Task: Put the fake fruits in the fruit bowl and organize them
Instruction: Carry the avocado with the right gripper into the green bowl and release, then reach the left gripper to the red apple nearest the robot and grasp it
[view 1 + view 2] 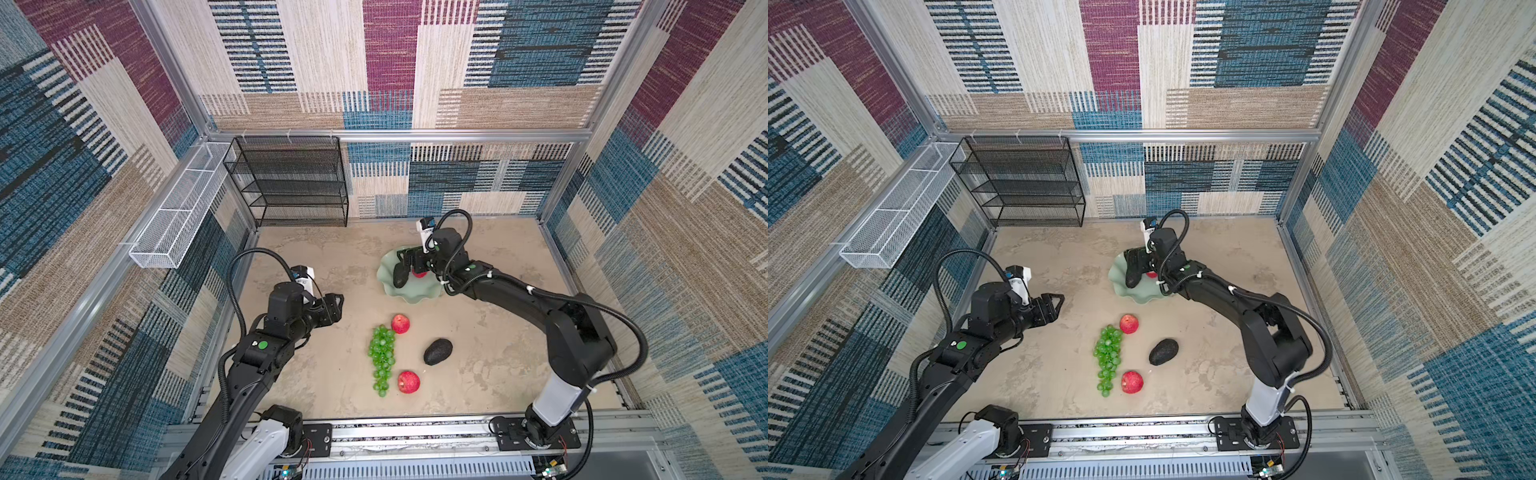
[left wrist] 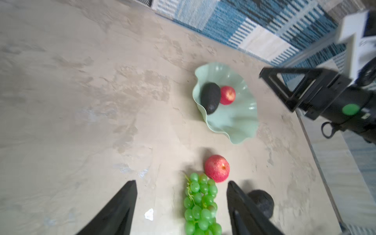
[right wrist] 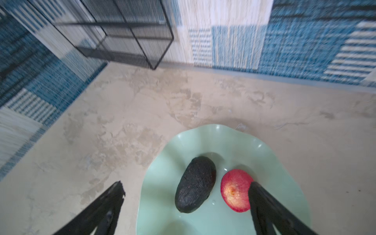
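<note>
Patchwork woven walls around a mottled beige bench (image 1: 316,374), black mesh rack (image 1: 291,183) at the back.

In both top views: fruit bowl (image 1: 409,300) toward the back, holding bowl avocado (image 1: 401,275) and bowl apple (image 1: 419,273), right fingers (image 1: 406,261) well above them. Out on the bench, apart from the bowl: grapes (image 1: 381,357), far apple (image 1: 400,323), near apple (image 1: 409,382), loose avocado (image 1: 437,351). Left fingers (image 1: 334,307) hovering left of the grapes.

Left wrist: left fingers (image 2: 122,205) spread, nothing between, grapes (image 2: 200,205) down below the gap.

Right wrist: right fingers (image 3: 262,203) spread wide, gripping nothing. Bowl avocado (image 3: 196,185) lying well below them, one tip hard by the bowl apple (image 3: 236,189); touching or not, impossible to tell.

Likely trouble: a careless lift clipping that apple or the wavy rim, tipping the shallow bowl and rolling fruit out. Grapes long and floppy, so apt to drape over the edge.
</note>
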### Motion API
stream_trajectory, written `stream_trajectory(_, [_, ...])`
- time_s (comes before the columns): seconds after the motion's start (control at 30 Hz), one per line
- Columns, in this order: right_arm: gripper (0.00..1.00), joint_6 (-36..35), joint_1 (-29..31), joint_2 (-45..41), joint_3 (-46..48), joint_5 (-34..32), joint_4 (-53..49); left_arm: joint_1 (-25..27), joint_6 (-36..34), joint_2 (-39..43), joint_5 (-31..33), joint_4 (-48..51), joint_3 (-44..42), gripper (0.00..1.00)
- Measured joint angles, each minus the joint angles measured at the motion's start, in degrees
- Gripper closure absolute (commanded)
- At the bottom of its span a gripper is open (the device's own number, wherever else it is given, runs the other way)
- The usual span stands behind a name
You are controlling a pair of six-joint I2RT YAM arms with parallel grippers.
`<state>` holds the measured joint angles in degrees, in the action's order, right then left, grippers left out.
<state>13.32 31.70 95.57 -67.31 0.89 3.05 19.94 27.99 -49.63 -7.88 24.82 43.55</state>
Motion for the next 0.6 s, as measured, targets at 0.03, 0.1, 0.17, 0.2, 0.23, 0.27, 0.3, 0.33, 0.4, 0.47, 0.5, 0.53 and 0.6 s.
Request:
stream_trajectory(0.03, [0.00, 0.39, -0.35, -2.05, 2.45, 0.00, 1.01, 2.51, 0.17, -1.33, -0.33, -0.02, 0.00, 0.27])
stream_trajectory(0.1, [0.00, 1.36, -0.94, -5.99, 7.61, -0.48, 3.23, 7.50, 0.44, -4.11, -1.60, -0.09, -0.17, 0.27])
stream_trajectory(0.17, [0.00, 2.51, -1.81, -9.73, 12.72, -0.44, 5.46, 12.61, 0.98, -6.80, -1.73, -0.17, -0.50, 0.28])
stream_trajectory(0.2, [0.00, 3.06, -2.23, -11.04, 14.67, -0.09, 6.36, 14.73, 1.31, -7.82, -1.68, -0.17, -0.55, 0.27])
stream_trajectory(0.23, [0.00, 3.61, -2.89, -12.46, 16.76, 0.04, 7.37, 17.40, 1.90, -8.90, -1.40, -0.20, -0.57, 0.27])
stream_trajectory(0.27, [0.00, 4.42, -3.63, -13.62, 18.49, 0.00, 8.00, 19.76, 2.01, -9.75, -1.31, -0.24, -0.57, 0.27])
stream_trajectory(0.3, [0.00, 4.70, -4.24, -14.40, 19.76, 0.00, 8.55, 21.70, 2.25, -10.43, -1.25, -0.26, -0.57, 0.27])
stream_trajectory(0.33, [0.00, 5.14, -5.07, -15.17, 21.05, -0.09, 8.98, 24.26, 2.58, -11.37, -0.92, -0.24, -0.37, 0.27])
stream_trajectory(0.4, [0.00, 5.99, -6.43, -16.31, 22.95, -0.50, 9.66, 28.20, 3.41, -13.22, 0.28, -0.35, 0.31, 0.27])
stream_trajectory(0.47, [0.00, 6.67, -7.69, -17.25, 24.44, -0.46, 10.32, 31.91, 3.78, -15.43, 1.66, -0.46, 1.14, 0.27])
stream_trajectory(0.5, [0.00, 6.99, -8.20, -17.55, 24.90, -0.46, 10.69, 33.27, 4.00, -16.48, 2.08, -0.44, 1.49, 0.27])
stream_trajectory(0.53, [0.00, 7.26, -8.66, -17.84, 25.18, -0.44, 10.84, 34.77, 4.26, -17.86, 2.54, -0.28, 1.95, 0.27])
stream_trajectory(0.6, [0.00, 7.61, -9.20, -18.08, 25.46, -0.39, 11.21, 37.11, 4.63, -20.22, 3.30, 0.13, 2.91, 0.27])
